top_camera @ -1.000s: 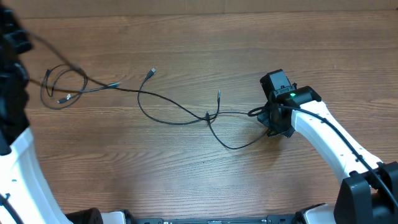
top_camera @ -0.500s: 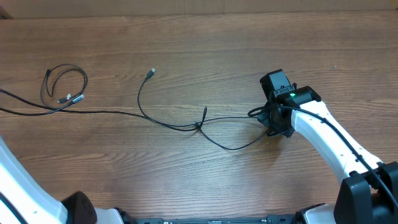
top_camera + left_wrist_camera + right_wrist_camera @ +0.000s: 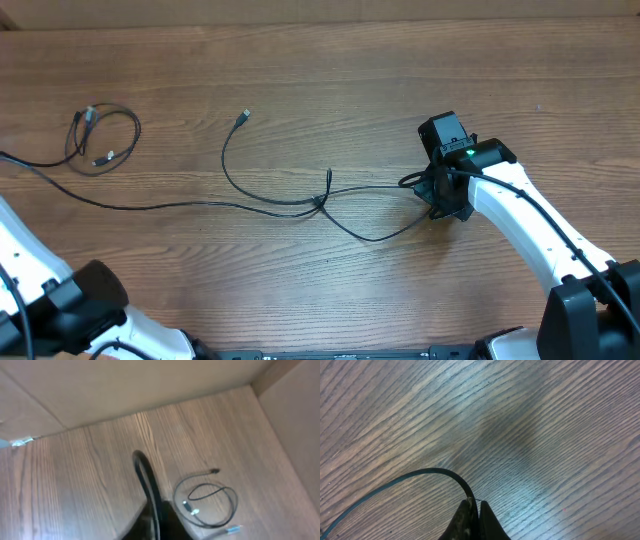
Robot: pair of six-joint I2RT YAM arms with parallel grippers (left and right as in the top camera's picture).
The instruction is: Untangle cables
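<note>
The cables (image 3: 270, 203) have been drawn leftward, yet the knot (image 3: 322, 198) remains. Strands are pinched in the closed right gripper (image 3: 472, 510) and, seemingly, the left gripper (image 3: 155, 525).

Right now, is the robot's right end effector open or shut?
Shut. The right wrist view shows the right end effector closed with no gap, pinching a thin black cable.

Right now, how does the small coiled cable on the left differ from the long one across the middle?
The coiled cable lies in a small loop; the long cable stretches across the table. The coiled cable lies alone; the long cable joins a knot whose strands lead to the right gripper. Both are thin and black.
</note>
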